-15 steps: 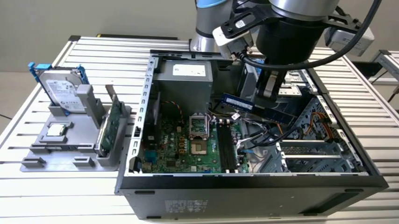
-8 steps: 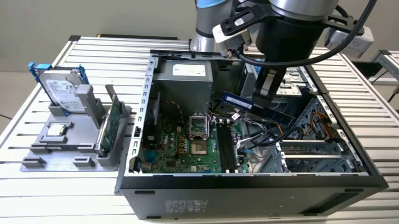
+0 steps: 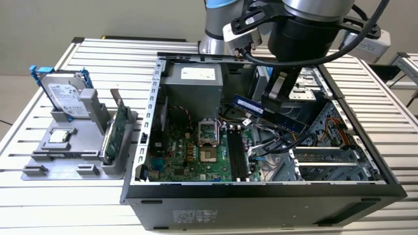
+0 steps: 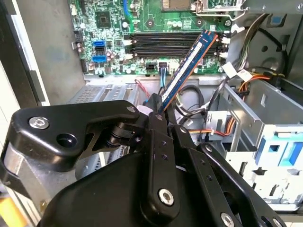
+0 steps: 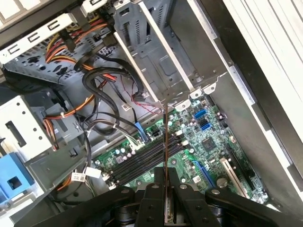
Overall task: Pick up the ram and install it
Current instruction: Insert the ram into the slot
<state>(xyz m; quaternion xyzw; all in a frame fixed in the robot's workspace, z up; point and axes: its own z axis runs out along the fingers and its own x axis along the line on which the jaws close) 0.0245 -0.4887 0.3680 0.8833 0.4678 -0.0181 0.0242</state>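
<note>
At the centre of the exterior view sits the open computer case (image 3: pixel 261 193), its green motherboard (image 3: pixel 196 156) exposed. Over the board hangs the gripper (image 3: pixel 269 100), its claw clamped on the middle of the ram (image 3: pixel 249 104), a blue stick held tilted and not seated in the black slots (image 4: pixel 170 42). The white label (image 3: pixel 197 73) on the power supply is too small to read.

We see the gripper (image 5: pixel 166 191) clamped on the ram (image 5: pixel 165 142), which is edge-on, just a thin strip. It lines up across the black slots (image 5: pixel 137 163) of the green mobo (image 5: pixel 210 142) — touching or not, can't tell. Black & orange cables (image 5: pixel 102 80) bunch beside the slots, near a metal bay (image 5: pixel 161 52).
</note>
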